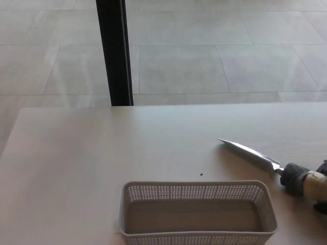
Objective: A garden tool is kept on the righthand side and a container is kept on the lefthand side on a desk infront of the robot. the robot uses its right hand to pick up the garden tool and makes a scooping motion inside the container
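A grey perforated basket (194, 190) stands empty at the near middle of the white desk (102, 148). To its right a garden trowel (255, 154) lies low over the desk, its silver blade pointing up-left and its grey and beige handle running off toward the right edge. Only a black sliver of my right hand (323, 203) shows at that edge, wrapped around the handle's end. The blade tip is well beyond the basket's far edge and clear of it. My left hand is out of the picture.
A black pillar (115, 51) rises behind the desk's far edge on the left, with tiled floor beyond. A small dark speck (201, 174) sits on the desk just past the basket.
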Controlling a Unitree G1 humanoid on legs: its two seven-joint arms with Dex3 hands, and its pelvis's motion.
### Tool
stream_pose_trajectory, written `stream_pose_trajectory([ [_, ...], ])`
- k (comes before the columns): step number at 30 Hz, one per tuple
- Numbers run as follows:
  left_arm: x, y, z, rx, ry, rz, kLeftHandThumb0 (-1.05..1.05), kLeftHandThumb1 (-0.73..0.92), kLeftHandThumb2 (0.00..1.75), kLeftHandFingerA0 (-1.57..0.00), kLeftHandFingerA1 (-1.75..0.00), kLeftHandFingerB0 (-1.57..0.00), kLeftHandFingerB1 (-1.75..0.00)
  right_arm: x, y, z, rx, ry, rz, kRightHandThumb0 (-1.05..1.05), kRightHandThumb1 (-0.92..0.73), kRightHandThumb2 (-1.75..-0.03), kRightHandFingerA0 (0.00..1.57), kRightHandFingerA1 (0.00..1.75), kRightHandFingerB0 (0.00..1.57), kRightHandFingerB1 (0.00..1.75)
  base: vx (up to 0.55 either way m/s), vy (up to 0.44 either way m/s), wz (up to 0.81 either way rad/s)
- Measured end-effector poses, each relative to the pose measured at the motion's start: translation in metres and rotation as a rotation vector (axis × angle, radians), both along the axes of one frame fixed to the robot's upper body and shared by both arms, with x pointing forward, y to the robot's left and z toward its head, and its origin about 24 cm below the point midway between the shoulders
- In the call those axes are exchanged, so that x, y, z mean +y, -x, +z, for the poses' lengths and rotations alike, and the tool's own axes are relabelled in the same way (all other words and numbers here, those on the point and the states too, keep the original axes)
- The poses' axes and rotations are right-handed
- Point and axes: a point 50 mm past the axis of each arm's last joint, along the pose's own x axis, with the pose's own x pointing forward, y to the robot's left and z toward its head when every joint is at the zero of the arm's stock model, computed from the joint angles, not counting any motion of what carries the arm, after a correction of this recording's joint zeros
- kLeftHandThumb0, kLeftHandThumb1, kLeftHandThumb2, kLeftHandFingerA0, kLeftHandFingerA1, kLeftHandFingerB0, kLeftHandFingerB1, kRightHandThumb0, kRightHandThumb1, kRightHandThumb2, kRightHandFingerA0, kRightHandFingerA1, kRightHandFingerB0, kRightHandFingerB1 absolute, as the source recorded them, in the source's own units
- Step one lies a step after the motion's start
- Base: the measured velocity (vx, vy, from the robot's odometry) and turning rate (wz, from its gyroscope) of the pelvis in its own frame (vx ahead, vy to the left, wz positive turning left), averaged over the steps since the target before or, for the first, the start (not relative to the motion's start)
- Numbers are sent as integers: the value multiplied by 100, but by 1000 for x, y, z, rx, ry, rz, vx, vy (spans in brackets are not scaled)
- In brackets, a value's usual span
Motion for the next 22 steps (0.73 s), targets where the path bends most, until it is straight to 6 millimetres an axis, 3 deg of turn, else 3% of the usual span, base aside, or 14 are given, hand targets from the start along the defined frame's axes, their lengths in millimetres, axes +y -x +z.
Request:
stream_pose_trajectory([
  [3, 0, 0, 0, 1, 1, 0, -52, 66, 59, -63, -70, -55, -50, -6, -2, 1, 33, 12, -32, -61, -76, -64, 100, 129, 79, 98, 0, 0, 0],
  [4, 0, 0, 0, 1, 1, 0, -51, 66, 59, -64, -68, -57, -49, -8, -3, 1, 40, 15, -37, -70, -71, -61, 39, 59, 22, 37, 0, 0, 0],
  [5, 0, 0, 0, 1, 2, 0, -51, 65, 59, -67, -69, -59, -49, -9, -3, 2, 46, 15, -42, -74, -70, -61, 16, 48, 12, 33, 0, 0, 0],
  [6, -1, 0, 0, 0, 2, 0, -51, 65, 59, -67, -67, -58, -48, -11, -4, 3, 55, 9, -54, -80, -55, -97, 9, 56, 0, 25, 0, 0, 0],
  [7, -1, 0, -1, 0, 2, 0, -51, 65, 59, -67, -67, -58, -48, -14, -4, 5, 56, 6, -64, -80, -55, -97, 9, 56, 0, 25, 0, 0, 0],
  [9, -1, -1, -1, -1, 3, 0, -50, 64, 58, -67, -72, -58, -51, -19, -4, 7, 64, 3, -78, -96, -70, -82, 0, 0, 0, 3, 0, 0, 0],
  [10, -1, -1, -1, -1, 3, 0, -52, 64, 59, -67, -71, -58, -50, -20, -3, 7, 77, -2, -84, -105, -80, -64, 0, 0, 0, 0, 0, 0, 0],
  [11, -1, 0, -1, 0, 4, 0, -52, 64, 59, -67, -71, -58, -50, -21, -1, 5, 93, -7, -85, -105, -80, -64, 0, 0, 0, 0, 0, 0, 0],
  [12, -1, 0, -1, 0, 5, 0, -53, 64, 59, -68, -72, -59, -51, -21, 0, 4, 109, -14, -84, -104, -68, -88, 0, 0, 0, 0, 0, 0, 0],
  [13, -2, 0, -1, -1, 6, 0, -52, 66, 59, -64, -68, -56, -49, -21, 1, 3, 122, -21, -81, -105, -79, -65, 0, 0, 0, 0, 0, 0, 0],
  [16, -3, -1, -2, -2, 10, -1, -51, 67, 60, -61, -66, -52, -49, -20, 3, 4, 141, -42, -70, -105, -77, -63, 0, 0, 0, 0, 0, 0, 0],
  [18, -3, -2, -2, -3, 10, -2, -51, 68, 60, -59, -65, -51, -48, -18, 4, 6, 148, -67, -62, -105, -66, -84, 0, 0, 0, 0, 0, 0, 0],
  [20, -3, -2, -2, -4, 10, -2, -50, 66, 59, -65, -66, -58, -49, -16, 6, 7, 155, -101, -52, -103, -74, -63, 0, 0, 0, 0, 0, 0, 0],
  [22, -3, -2, -2, -4, 10, -2, -50, 66, 59, -66, -66, -58, -49, -15, 8, 8, 158, -125, -45, -104, -64, -81, 0, 0, 0, 2, 0, 0, 0],
])
